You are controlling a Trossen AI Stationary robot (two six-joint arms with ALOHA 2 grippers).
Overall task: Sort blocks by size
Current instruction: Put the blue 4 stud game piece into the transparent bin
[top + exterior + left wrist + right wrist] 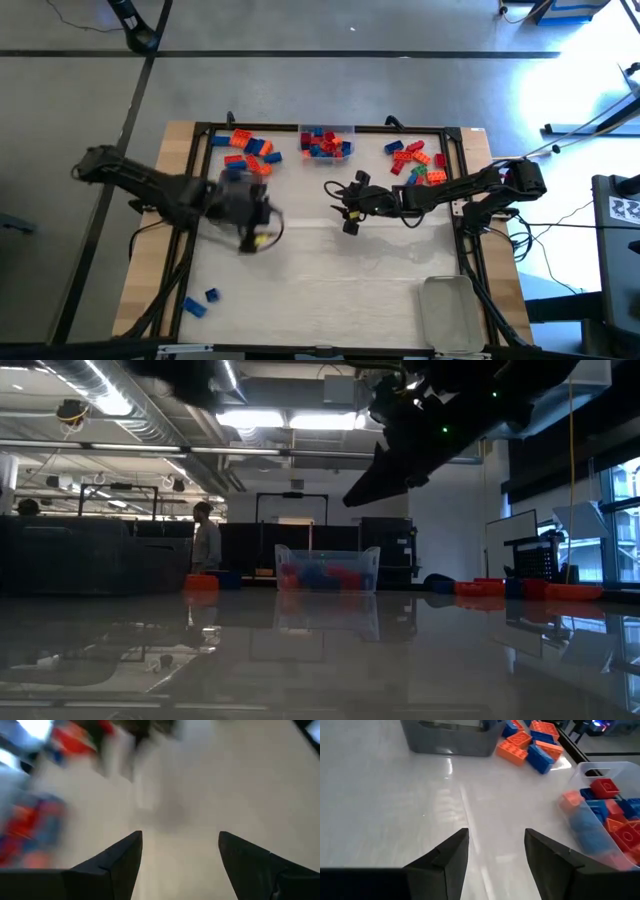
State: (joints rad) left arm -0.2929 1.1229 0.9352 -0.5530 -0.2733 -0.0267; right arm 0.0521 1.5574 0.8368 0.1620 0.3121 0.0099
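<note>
High view showed the left gripper (262,232), spread wide and empty, well apart from the blocks (250,153); the right gripper (345,205), part-open, held nothing. A wrong-sized block could perhaps be seized, since the left wrist view was blurred by motion.

Strong daylight washes in from the right, bleaching the floor (560,80) there. The table (320,660) gleams, mirroring the ceiling strip lights (290,420). The left arm's wrist view smears with motion blur; overhead arms hang silhouetted.
</note>
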